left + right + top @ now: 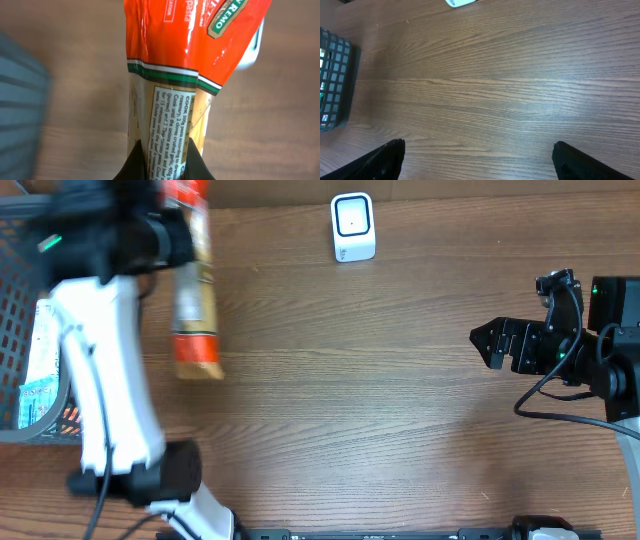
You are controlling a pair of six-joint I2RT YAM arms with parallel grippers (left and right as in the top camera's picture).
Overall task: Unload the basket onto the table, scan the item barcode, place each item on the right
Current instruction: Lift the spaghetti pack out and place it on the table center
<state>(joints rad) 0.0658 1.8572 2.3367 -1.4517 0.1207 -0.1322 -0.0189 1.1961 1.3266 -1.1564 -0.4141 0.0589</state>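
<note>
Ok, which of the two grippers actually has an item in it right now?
The left gripper: it is shut on the orange pasta packet, beside the basket. The right gripper stands open and empty over the table.

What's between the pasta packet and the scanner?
Nothing: only bare table lies between the pasta packet and the scanner, as the overhead view shows.
</note>
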